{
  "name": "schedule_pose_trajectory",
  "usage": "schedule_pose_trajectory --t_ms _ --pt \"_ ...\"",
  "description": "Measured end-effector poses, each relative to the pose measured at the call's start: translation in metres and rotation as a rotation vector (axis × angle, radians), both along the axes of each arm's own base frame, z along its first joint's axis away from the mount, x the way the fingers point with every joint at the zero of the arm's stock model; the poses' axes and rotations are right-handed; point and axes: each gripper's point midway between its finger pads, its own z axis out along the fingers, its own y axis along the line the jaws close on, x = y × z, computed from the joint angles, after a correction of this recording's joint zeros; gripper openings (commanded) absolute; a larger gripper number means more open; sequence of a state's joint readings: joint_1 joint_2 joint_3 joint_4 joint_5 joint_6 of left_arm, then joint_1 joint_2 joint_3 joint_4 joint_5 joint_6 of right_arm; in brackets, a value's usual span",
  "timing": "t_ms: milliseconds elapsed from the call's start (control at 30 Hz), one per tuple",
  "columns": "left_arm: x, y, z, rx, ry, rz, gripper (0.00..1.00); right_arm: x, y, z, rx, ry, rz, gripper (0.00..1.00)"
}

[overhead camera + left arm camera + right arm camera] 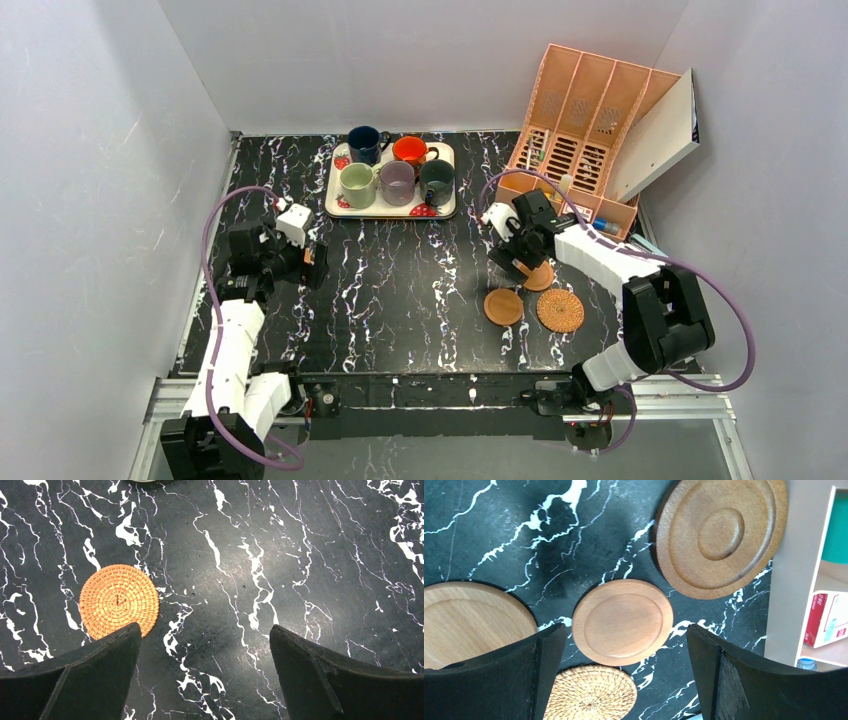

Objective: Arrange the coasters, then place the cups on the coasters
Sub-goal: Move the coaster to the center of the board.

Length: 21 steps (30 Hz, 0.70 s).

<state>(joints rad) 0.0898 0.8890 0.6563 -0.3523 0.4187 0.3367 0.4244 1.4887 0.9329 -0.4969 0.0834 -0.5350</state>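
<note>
The right gripper [624, 675] stands spread wide and empty. Its matte black wedge-shaped fingers [494, 675] frame a smooth round wooden coaster [623, 621] with a shallow dished centre, in the middle of the right wrist view. Just below that lies a woven wicker coaster [591, 692], at upper right a darker brown coaster with concentric rings [721, 532], and at the left edge a paler smooth wooden disc [469, 622]. The left gripper [205, 670] is likewise open with nothing held, and a second coiled wicker coaster [119, 601] lies by the finger at lower left of its view. All lie flat on the black white-veined marble-look table [400, 290]. At upper centre of the top view, five glossy ceramic cups [397, 182] stand on a white rectangular tray [385, 210], near a peach slotted plastic organiser [580, 130].
</note>
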Motion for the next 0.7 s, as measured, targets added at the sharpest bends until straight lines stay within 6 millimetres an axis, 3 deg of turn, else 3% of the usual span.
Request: schedule_pose_trajectory --t_ms 400,700 --pt "-0.001 -0.003 -0.003 -0.012 0.004 -0.012 0.98 -0.035 0.032 -0.024 -0.072 0.055 0.196 0.99" --pt "-0.002 -0.003 -0.004 -0.014 0.007 -0.01 0.98 -0.036 0.043 -0.026 -0.146 0.034 0.272 0.99"
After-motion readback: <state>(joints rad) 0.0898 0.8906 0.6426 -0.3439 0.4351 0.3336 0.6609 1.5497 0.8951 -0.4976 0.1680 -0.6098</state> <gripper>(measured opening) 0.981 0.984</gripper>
